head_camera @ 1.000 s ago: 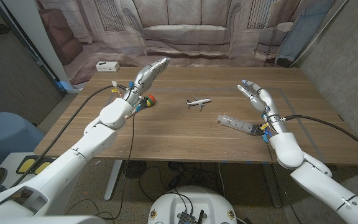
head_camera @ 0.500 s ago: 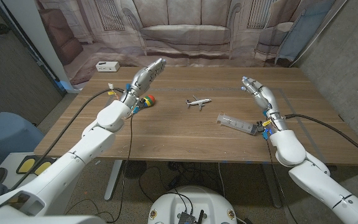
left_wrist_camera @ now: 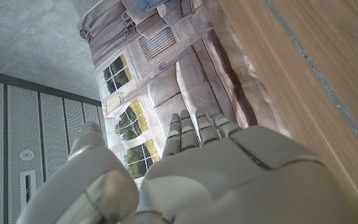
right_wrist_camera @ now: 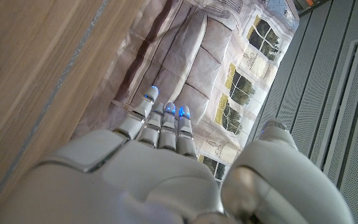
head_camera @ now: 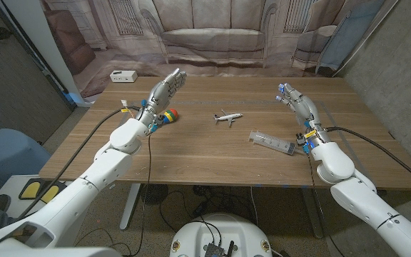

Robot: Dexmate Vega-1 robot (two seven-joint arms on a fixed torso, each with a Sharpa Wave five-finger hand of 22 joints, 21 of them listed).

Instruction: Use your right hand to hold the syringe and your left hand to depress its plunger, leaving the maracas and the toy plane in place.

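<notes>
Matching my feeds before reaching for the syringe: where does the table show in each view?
Head view: table spans the middle, under both arms.
Left wrist view: wood band beside the left hand.
Right wrist view: wood band beside the right hand.
Shared landmark: the sofa backdrop behind the table's far edge.
</notes>
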